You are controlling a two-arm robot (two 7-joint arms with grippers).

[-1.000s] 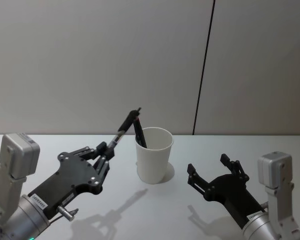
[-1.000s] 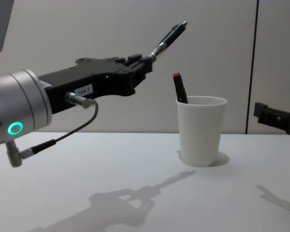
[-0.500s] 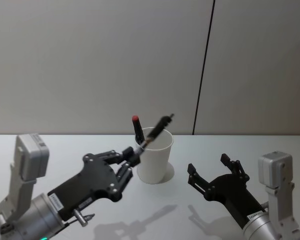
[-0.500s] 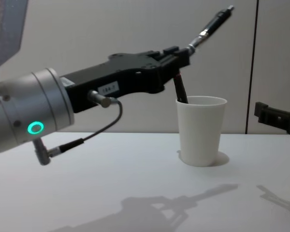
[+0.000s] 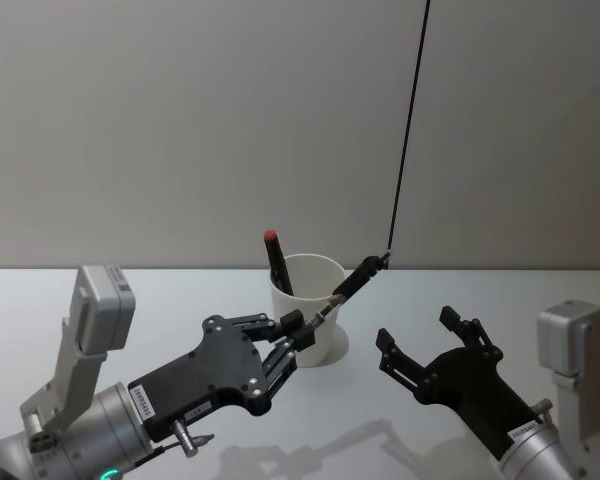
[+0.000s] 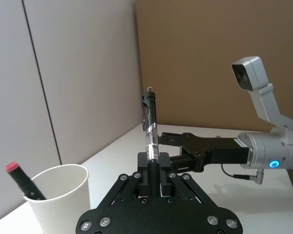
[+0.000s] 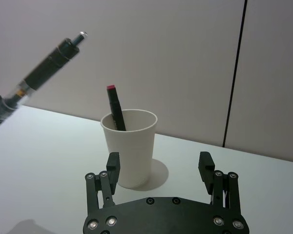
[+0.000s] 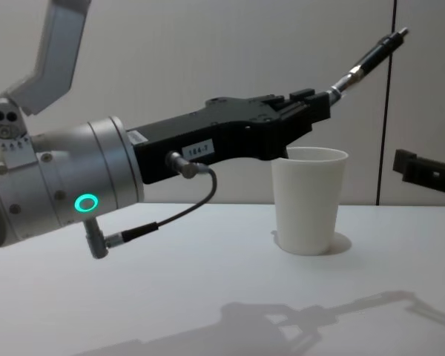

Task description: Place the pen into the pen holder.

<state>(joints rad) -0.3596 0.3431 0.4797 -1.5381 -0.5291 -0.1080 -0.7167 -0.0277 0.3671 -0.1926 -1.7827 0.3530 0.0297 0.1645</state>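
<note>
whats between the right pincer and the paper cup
Only bare table, in the right wrist view, between right pincer and paper cup; left pincer holds the pen near it.

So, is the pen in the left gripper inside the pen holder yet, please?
Out: the left gripper holds the pen tilted in the air, higher than the rim of the pen holder.

- White side sticker on the black body of my left gripper, chest view: reads roughly "184-7".
- White top sticker, same body, head view: print too small to read.
- White wrist sticker behind my right gripper: unreadable.
- Printed band on the clear-barrelled black pen: illegible.
</note>
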